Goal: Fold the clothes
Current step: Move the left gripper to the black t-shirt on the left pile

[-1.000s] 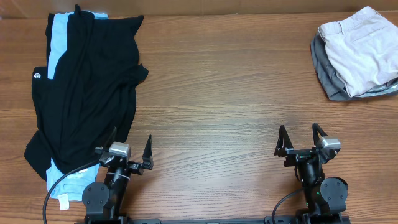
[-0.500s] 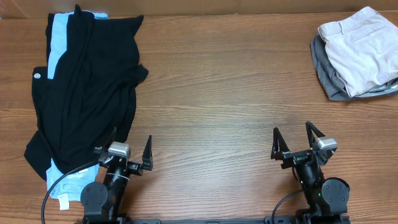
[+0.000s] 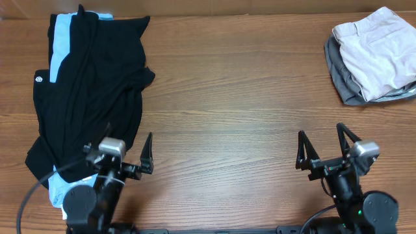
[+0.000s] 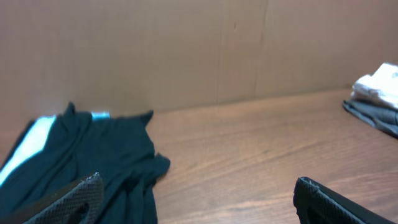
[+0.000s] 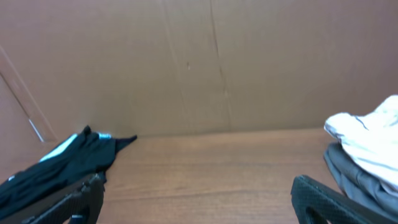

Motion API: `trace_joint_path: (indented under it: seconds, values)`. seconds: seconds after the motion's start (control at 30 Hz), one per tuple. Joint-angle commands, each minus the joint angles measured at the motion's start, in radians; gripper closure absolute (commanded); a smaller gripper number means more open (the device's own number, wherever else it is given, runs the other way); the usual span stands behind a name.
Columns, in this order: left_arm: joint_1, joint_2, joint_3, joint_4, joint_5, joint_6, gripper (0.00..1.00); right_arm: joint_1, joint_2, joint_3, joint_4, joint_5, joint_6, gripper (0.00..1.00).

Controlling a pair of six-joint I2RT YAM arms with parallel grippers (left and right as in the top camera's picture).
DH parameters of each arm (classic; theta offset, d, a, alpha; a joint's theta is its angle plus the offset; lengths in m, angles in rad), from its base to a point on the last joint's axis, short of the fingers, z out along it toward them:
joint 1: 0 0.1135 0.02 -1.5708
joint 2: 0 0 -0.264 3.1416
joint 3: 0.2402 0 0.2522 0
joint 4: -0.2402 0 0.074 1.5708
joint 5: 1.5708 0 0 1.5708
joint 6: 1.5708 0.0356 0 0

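The clothes lie in a crumpled heap at the table's left side: a black T-shirt (image 3: 91, 91) spread over a light blue tee (image 3: 60, 39), whose edge shows along the top left and again at the bottom. The left wrist view shows the black T-shirt (image 4: 93, 155) ahead and to the left. My left gripper (image 3: 127, 146) hovers open by the heap's lower right edge, holding nothing. Its left fingertip (image 4: 74, 199) is over black fabric. My right gripper (image 3: 322, 143) stands open over bare wood at the near right, empty, far from the heap (image 5: 62, 162).
A folded pile, a pale garment on a grey one (image 3: 374, 55), sits at the back right corner and shows in the right wrist view (image 5: 367, 137). A brown cardboard wall (image 5: 199, 62) runs along the table's far edge. Bare wood (image 3: 227, 97) lies between heap and pile.
Both arms have shifted: the left gripper moved left and slightly away from the near edge toward the heap, and the right gripper moved right. Both stayed open. The clothes have not moved.
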State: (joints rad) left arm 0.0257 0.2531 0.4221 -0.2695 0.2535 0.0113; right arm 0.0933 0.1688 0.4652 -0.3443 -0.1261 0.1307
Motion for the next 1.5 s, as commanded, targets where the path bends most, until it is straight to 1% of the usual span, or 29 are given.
trace_joint_path:
  seconds: [0.0,0.13,0.23,0.33,0.43,0.57,0.67,0.87,0.93,1.0,1.07,1.17,1.27,1.37,1.47]
  values:
    - [-0.006,0.175,0.178,-0.082,0.006,0.045,0.0,0.005,0.125,0.127,-0.04,0.003,0.0,0.0]
    - [-0.006,0.343,0.351,-0.218,0.006,0.071,0.0,0.005,0.276,0.247,-0.11,-0.016,0.0,0.0]
    - [-0.006,0.484,0.505,-0.353,0.006,0.071,0.0,0.005,0.416,0.35,-0.195,-0.034,0.0,0.0]
    - [-0.006,0.656,0.682,-0.541,0.005,0.076,0.0,0.005,0.603,0.461,-0.306,-0.042,-0.001,0.0]
    - [-0.006,0.782,0.761,-0.621,0.005,0.09,0.0,0.005,0.742,0.526,-0.369,-0.093,0.0,0.0]
    - [-0.006,0.933,0.771,-0.624,0.005,0.09,0.0,0.005,0.92,0.55,-0.359,-0.164,0.0,0.0]
    - [-0.006,1.048,0.771,-0.621,0.01,0.085,0.0,0.005,1.043,0.55,-0.333,-0.253,0.0,0.0]
    - [-0.006,1.262,0.771,-0.582,0.005,0.079,0.0,0.005,1.238,0.55,-0.338,-0.423,-0.001,0.0]
    - [-0.006,1.32,0.771,-0.567,-0.002,0.082,0.13,0.005,1.281,0.55,-0.337,-0.438,-0.005,0.0]
    - [-0.006,1.371,0.771,-0.558,-0.013,0.082,0.2,0.005,1.313,0.55,-0.337,-0.438,-0.005,0.0]
    - [-0.006,1.415,0.771,-0.561,-0.061,0.07,0.26,0.005,1.326,0.55,-0.337,-0.436,-0.005,0.0]
    - [-0.006,1.479,0.771,-0.578,-0.198,0.004,0.27,0.005,1.326,0.55,-0.334,-0.433,-0.005,0.01]
    - [-0.006,1.541,0.771,-0.595,-0.288,-0.045,0.26,0.005,1.326,0.55,-0.331,-0.433,-0.005,0.01]
    - [-0.006,1.62,0.771,-0.601,-0.294,-0.046,0.29,0.005,1.326,0.55,-0.331,-0.433,-0.005,0.01]
    - [-0.006,1.674,0.771,-0.594,-0.295,-0.045,0.34,0.005,1.326,0.55,-0.332,-0.433,-0.004,0.01]
